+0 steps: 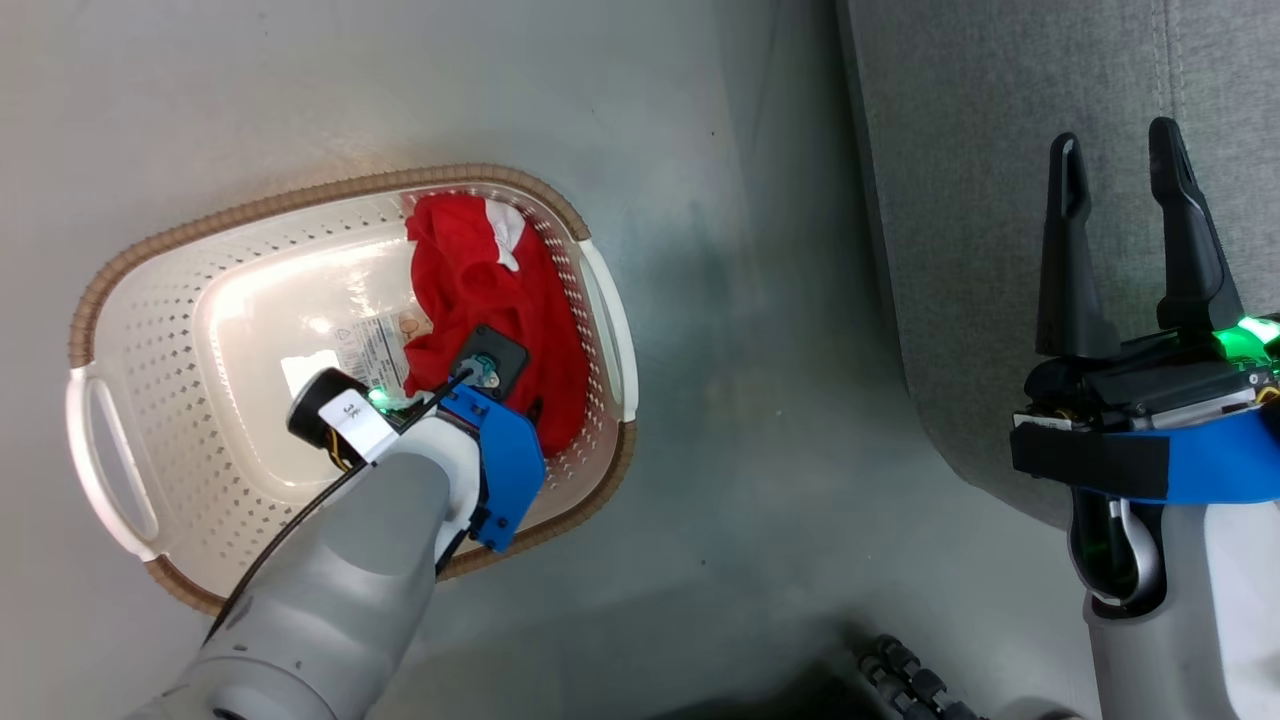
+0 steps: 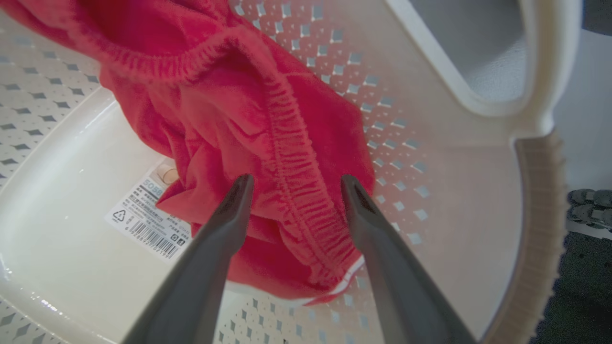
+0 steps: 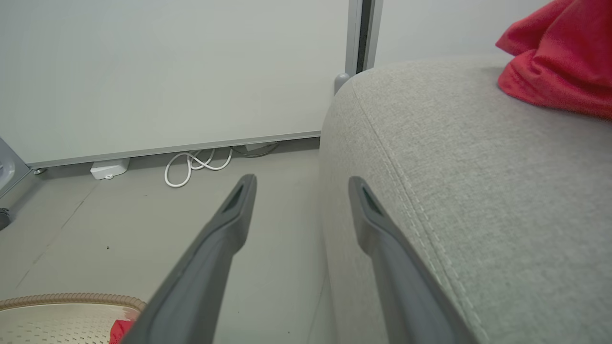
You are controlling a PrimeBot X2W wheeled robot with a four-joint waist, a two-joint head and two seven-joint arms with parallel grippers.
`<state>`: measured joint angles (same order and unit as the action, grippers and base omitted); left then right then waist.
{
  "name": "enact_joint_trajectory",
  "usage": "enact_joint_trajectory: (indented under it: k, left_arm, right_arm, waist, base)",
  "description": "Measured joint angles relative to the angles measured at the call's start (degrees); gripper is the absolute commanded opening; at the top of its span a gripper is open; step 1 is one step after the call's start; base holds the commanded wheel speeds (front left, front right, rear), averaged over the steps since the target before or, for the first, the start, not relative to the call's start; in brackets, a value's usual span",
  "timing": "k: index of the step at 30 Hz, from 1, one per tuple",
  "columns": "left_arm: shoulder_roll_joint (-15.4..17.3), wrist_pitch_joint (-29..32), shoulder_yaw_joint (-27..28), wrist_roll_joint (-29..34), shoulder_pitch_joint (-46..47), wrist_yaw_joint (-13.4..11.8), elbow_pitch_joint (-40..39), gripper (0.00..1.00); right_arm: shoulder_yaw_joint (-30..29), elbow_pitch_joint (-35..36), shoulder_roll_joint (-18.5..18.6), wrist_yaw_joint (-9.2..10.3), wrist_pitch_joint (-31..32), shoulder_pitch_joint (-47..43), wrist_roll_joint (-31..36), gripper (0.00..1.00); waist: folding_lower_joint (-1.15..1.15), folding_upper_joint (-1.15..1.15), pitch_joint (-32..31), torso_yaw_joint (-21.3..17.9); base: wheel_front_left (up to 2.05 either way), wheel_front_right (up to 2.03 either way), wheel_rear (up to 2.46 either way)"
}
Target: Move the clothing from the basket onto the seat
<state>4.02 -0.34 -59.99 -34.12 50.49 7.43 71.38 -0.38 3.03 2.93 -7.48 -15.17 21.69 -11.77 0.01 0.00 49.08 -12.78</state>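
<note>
Basket floor (image 2: 71,215) holds red shorts (image 2: 224,114) — left gripper (image 2: 294,184), spread wide, flanks their waistband (image 2: 296,162).

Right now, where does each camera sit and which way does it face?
Head view: on the head, facing down at basket and seat; left forearm, right gripper.
Left wrist view: over the basket, facing red shorts; open left gripper.
Right wrist view: beside the seat, facing the wall; open right gripper; red garment on seat.
Shared: head and left wrist views show basket, shorts.
</note>
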Motion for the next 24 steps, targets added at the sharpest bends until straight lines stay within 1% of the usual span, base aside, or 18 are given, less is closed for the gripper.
enact_joint_trajectory:
  k: [1, 5, 7, 10, 13, 16, 20, 21, 22, 23, 24]
  left_arm:
    - [0.1, 0.0, -0.1, 0.1, 0.4, 0.0, 0.4, 1.00]
    - [1.0, 0.0, -1.8, 2.1, 2.3, -2.5, 1.4, 1.00]
    - [1.3, 0.2, -2.1, 2.5, 2.9, -3.3, 1.8, 1.00]
    - [1.6, 1.1, -2.8, 3.1, 4.1, -3.9, 2.0, 1.00]
    - [2.6, 2.0, -3.7, 3.9, 5.0, -4.7, 2.2, 1.00]
    - [2.9, 2.8, -3.6, 3.6, 5.3, -5.3, 2.4, 1.00]
    - [2.8, 3.5, -3.5, 3.1, 6.2, -5.4, 2.4, 1.00]
    - [2.8, 3.7, -3.5, 3.0, 6.2, -5.1, 2.4, 0.88]
    - [2.7, 4.4, -3.5, 2.8, 6.2, -4.8, 2.4, 0.35]
    - [2.7, 4.7, -3.4, 2.7, 6.2, -4.7, 2.4, 0.00]
    - [2.7, 4.8, -3.3, 2.3, 6.2, -4.4, 2.4, 0.00]
  right_arm:
    - [0.0, 0.1, 0.0, 0.00, 0.0, 0.1, -0.1, 1.00]
    - [-0.2, 0.8, 0.0, 0.00, 0.0, 0.2, -0.4, 1.00]
    - [-0.5, 1.1, 0.0, 0.00, 0.0, 0.3, -0.5, 1.00]
    - [-0.5, 1.5, 0.0, 0.00, 0.0, 0.3, -0.5, 1.00]
    - [-0.3, 1.8, 0.0, 0.00, 0.0, 0.5, -0.5, 1.00]
    - [-0.2, 2.0, 0.0, 0.00, 0.0, 0.7, -0.5, 1.00]
    - [-0.1, 2.7, 0.0, 0.00, 0.0, 0.7, -0.5, 1.00]
    - [-0.1, 2.8, 0.0, 0.00, 0.0, 0.7, -0.5, 1.00]
    - [-0.1, 2.9, 0.0, 0.00, 0.0, 0.7, -0.5, 1.00]
    - [-0.2, 3.0, 0.0, 0.00, 0.0, 0.7, -0.5, 1.00]
    - [-0.2, 3.1, 0.0, 0.00, 0.0, 0.7, -0.5, 1.00]
  waist:
    - [0.00, 0.00, 0.5, -0.1]
    - [0.00, 0.00, 2.3, -0.6]
    - [0.00, 0.00, 3.2, -0.7]
    - [0.00, 0.00, 4.5, -0.7]
    - [0.00, 0.00, 5.8, -0.8]
    - [0.00, 0.00, 6.7, -0.8]
    - [0.00, 0.00, 7.4, -0.8]
    - [0.00, 0.00, 7.5, -0.8]
    - [0.00, 0.00, 7.5, -0.7]
    - [0.00, 0.00, 7.6, -0.7]
    - [0.00, 0.00, 7.6, -0.6]
  base:
    - [0.00, 0.00, 0.00]
    - [0.00, 0.00, 0.00]
    - [0.00, 0.00, 0.00]
    - [0.00, 0.00, 0.00]
    - [0.00, 0.00, 0.00]
    - [0.00, 0.00, 0.00]
    - [0.00, 0.00, 0.00]
    - [0.00, 0.00, 0.00]
    - [0.00, 0.00, 0.00]
    - [0.00, 0.00, 0.00]
    - [0.00, 0.00, 0.00]
